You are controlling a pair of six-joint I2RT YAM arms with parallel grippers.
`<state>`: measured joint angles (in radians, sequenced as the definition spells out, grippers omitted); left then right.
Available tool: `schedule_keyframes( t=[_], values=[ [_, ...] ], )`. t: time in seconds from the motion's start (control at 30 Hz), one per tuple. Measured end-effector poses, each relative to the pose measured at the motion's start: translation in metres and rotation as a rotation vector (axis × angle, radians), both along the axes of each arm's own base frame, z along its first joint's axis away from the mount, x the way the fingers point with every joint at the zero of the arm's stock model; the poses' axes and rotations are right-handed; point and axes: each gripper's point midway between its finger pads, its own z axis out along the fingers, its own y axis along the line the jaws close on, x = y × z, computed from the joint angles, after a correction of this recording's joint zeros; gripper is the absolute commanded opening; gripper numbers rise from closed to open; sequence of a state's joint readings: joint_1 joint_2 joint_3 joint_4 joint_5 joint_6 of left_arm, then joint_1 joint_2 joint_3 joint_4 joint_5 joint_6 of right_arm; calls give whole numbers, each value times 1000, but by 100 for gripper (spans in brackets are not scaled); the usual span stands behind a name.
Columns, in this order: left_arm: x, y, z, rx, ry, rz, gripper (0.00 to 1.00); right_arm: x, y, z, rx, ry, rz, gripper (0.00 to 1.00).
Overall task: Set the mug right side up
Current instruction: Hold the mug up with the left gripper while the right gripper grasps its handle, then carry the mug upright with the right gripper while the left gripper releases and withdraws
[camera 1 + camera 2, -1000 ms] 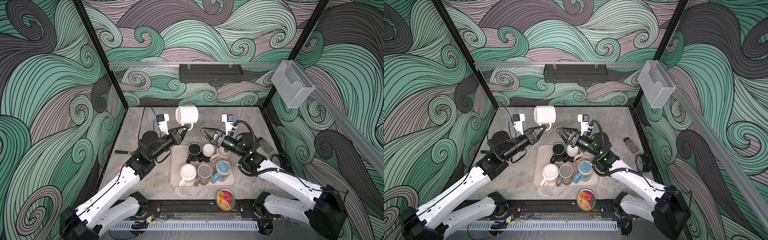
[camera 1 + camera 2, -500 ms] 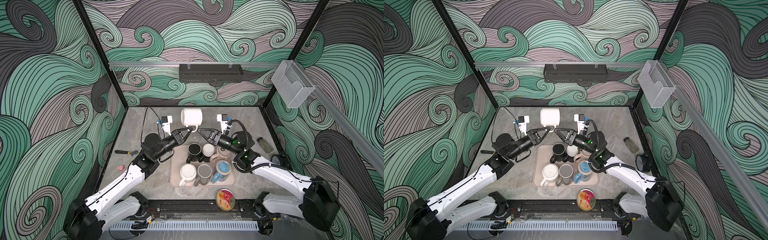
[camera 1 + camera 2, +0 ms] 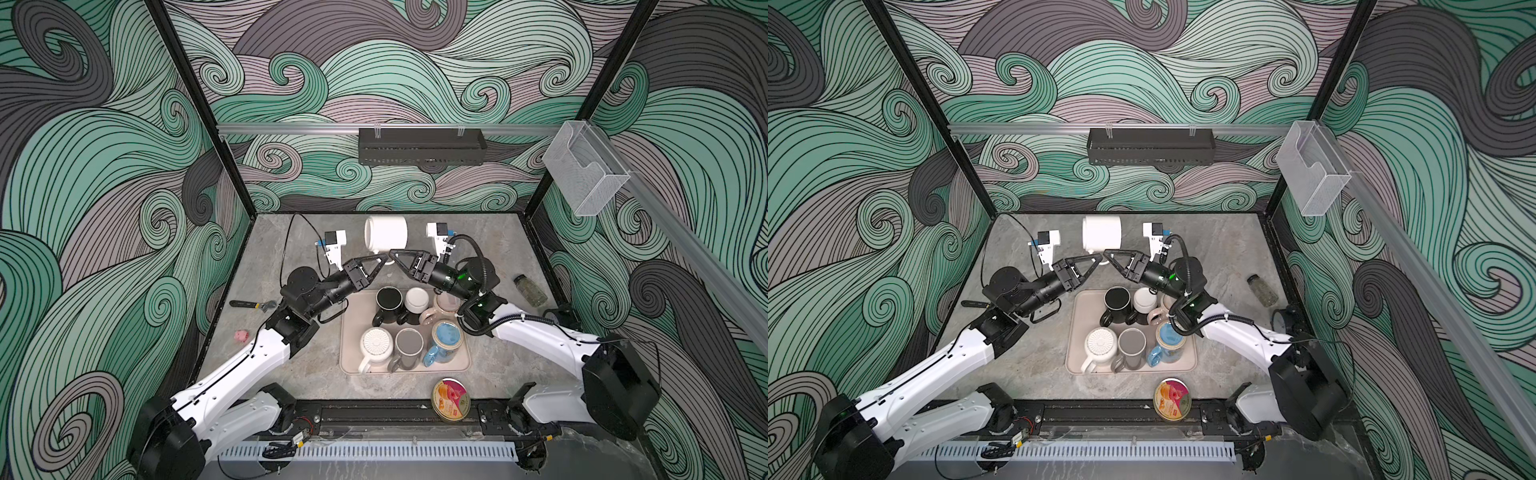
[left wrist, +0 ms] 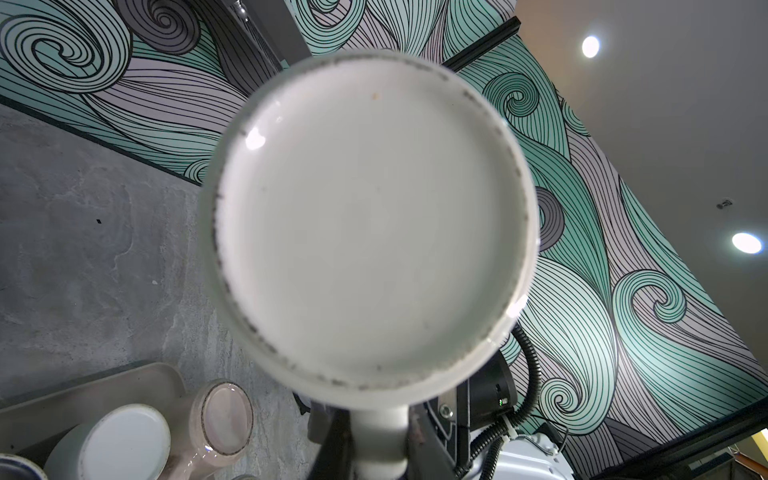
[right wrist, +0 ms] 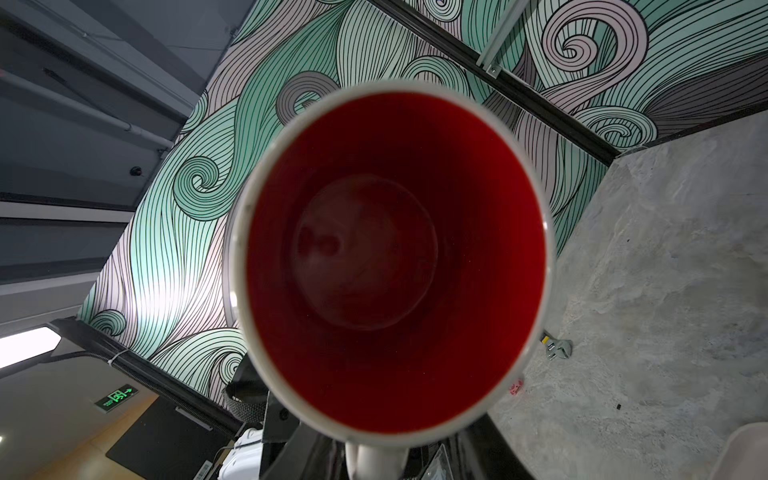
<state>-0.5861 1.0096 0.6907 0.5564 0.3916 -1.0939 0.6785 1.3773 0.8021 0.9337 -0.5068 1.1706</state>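
A white mug (image 3: pixel 386 232) (image 3: pixel 1101 233) with a red inside hangs on its side above the back of the table, its handle pointing down toward the arms. My left gripper (image 3: pixel 384 258) (image 3: pixel 1099 257) is shut on that handle from the left. In the left wrist view the mug's flat base (image 4: pixel 370 224) fills the picture. My right gripper (image 3: pixel 394 252) (image 3: pixel 1106 252) meets the same handle from the right. The right wrist view looks into the red mouth (image 5: pixel 395 257), with the handle between the fingers (image 5: pixel 332 461). Whether they press on it is not clear.
A beige tray (image 3: pixel 347 357) below the grippers holds several mugs, among them a black one (image 3: pixel 388 299) and a blue one (image 3: pixel 446 336). A wrench (image 3: pixel 253 304) and a pink piece (image 3: pixel 241 335) lie on the left. A small bottle (image 3: pixel 530 291) lies on the right and a round tin (image 3: pixel 451 400) sits at the front.
The left arm carried the mug rightward toward the middle and turned it. The right gripper moved in to the handle and its jaws narrowed around it.
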Motion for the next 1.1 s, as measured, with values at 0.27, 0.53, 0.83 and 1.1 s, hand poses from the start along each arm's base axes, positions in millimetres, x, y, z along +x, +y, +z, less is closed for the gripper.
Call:
schedule_keyframes(
  t=[0.27, 0.53, 0.83, 1.1],
  values=[
    [4, 1, -5, -17, 2, 5, 0, 1, 3, -1, 26, 26, 34, 5],
    [8, 7, -15, 14, 13, 44, 34, 6, 10, -10, 18, 34, 55, 0],
    [20, 73, -32, 473, 22, 423, 99, 45, 20, -35, -259, 77, -85, 0],
    [16, 144, -83, 828, 136, 683, 99, 86, 28, -66, -629, 60, -293, 0]
  ],
)
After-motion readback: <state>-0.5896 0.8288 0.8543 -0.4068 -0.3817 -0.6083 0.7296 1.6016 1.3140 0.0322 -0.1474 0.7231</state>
